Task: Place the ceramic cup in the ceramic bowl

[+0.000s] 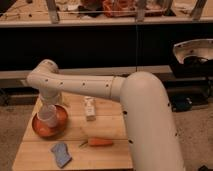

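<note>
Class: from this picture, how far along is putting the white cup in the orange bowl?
Done: the small white ceramic cup is within the rim of the wide reddish-orange ceramic bowl. In hand: the tool is right over the cup; it is open and grips nothing. Left: pulling the tool away.

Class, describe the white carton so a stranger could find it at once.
On the wooden table, look right of the orange bowl, where the gripper is at the white cup. The carton lies there alone, on its side and boxy, not round.

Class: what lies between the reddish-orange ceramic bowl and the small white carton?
Bare wooden tabletop, in the camera view; the gripper hangs over the bowl, at the white ceramic cup.
</note>
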Controlling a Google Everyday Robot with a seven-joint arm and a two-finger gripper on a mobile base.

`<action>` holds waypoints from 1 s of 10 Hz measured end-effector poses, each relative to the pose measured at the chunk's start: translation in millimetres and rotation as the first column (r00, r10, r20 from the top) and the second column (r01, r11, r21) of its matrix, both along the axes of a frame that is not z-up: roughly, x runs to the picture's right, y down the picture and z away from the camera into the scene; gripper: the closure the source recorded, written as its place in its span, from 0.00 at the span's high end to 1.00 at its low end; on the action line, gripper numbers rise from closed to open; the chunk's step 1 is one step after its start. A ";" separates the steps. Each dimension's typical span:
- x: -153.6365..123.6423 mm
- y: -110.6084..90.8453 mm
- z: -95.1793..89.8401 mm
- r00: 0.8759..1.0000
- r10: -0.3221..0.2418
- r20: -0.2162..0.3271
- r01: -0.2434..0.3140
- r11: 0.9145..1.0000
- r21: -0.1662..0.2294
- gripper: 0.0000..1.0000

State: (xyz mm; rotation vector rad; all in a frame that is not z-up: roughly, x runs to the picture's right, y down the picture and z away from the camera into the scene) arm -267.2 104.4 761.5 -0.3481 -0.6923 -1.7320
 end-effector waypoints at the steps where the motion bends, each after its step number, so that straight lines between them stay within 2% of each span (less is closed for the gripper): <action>1: -0.2 -0.4 -0.3 1.000 0.000 0.000 0.000 1.000 0.002 0.80; 10: -6.8 -0.5 -1.1 1.000 -0.005 0.000 0.005 1.000 0.023 0.80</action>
